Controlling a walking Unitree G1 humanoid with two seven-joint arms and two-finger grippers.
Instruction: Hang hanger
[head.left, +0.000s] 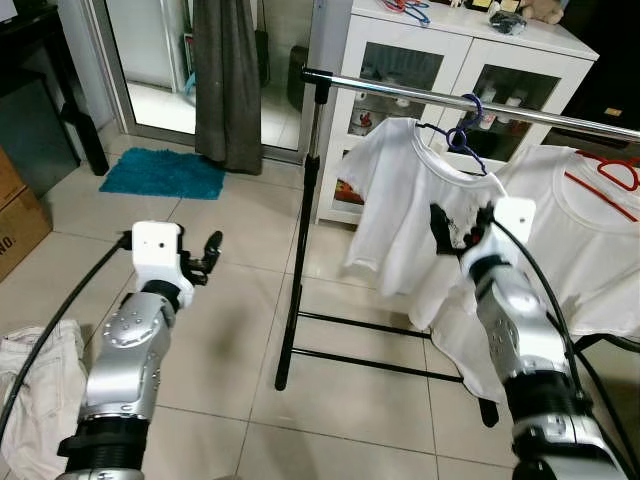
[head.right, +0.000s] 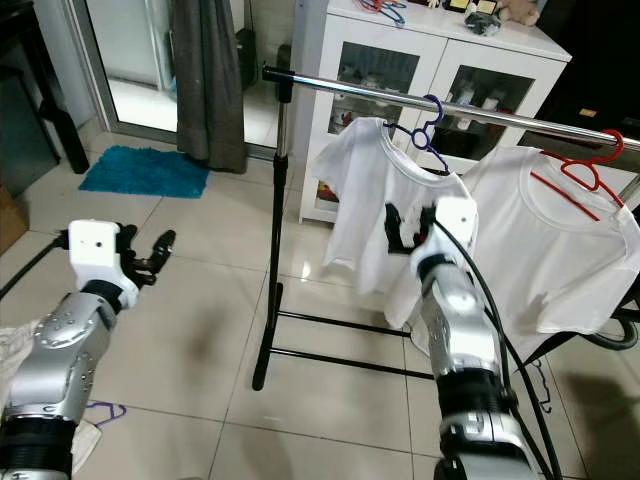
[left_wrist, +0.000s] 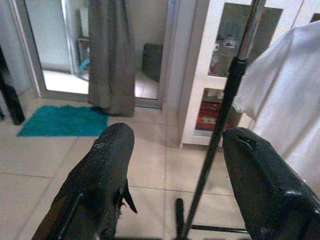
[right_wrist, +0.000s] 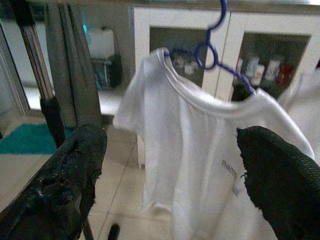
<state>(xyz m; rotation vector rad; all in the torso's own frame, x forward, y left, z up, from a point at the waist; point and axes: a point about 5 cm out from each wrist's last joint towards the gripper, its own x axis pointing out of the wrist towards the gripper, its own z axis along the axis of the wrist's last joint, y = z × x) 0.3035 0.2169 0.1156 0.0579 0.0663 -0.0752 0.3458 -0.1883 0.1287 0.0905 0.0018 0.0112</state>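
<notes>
Two white T-shirts hang from a chrome clothes rail (head.left: 420, 92) on a black stand, in front of a white glass-door cabinet (head.left: 440, 60). The left shirt (head.left: 400, 200) rides on a thin blue plastic hanger (head.left: 462, 135) whose hook is over the rail, so the hanging looks done; the right shirt (head.right: 560, 240) is on a red hanger (head.right: 585, 165).

The right gripper (head.left: 462, 228) is raised just in front of the blue-hangered shirt, its black fingers spread wide and holding nothing. The left gripper (head.left: 208, 255) is held out over the tiled floor, well left of the stand, also parted and empty.

The hanger is likely light and stiff but bendy, and the loaded shirt soft, so it may swing; the best hold would be at the neck just below the hook.

From the right wrist, the hanger's twisted loop (right_wrist: 206, 52) and the collar show close up. At the near left, the left eye catches crumpled pale cloth (head.left: 40, 390), while the right eye shows a purple hanger (head.right: 100, 412) lying on the floor beside it. A teal mat (left_wrist: 62, 121) lies far left.
</notes>
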